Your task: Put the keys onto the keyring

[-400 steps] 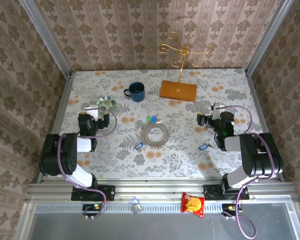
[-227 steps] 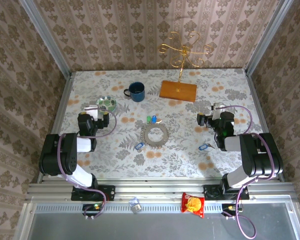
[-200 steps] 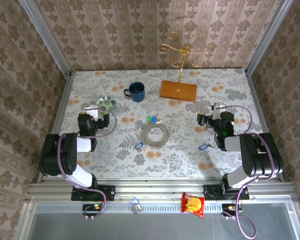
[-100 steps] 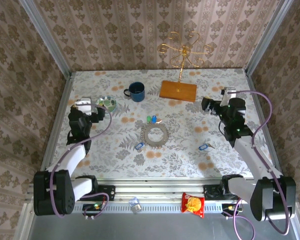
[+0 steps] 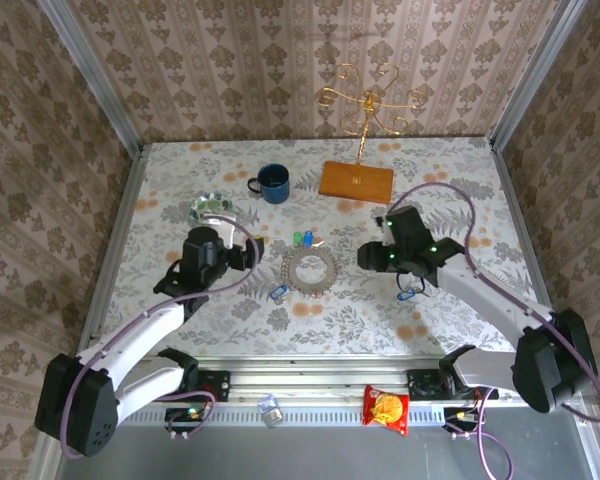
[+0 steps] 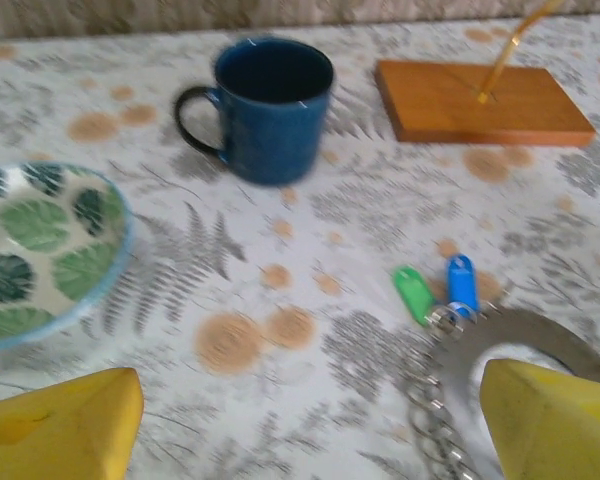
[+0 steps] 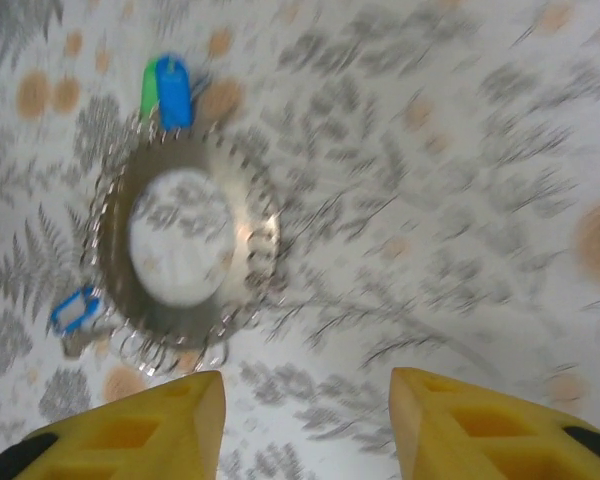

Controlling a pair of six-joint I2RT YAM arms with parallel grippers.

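Floral bench (image 5: pixel 180 180) — keyring (image 5: pixel 309 268) sits in the middle, keys (image 5: pixel 302 239) near it. We see both sets of jaws spread apart, holding nothing.

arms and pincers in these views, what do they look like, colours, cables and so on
The left arm and right arm have black joints and white links. A purple cable loops along each. The left pincer and right pincer have chunky yellow, wedge-shaped fingers.
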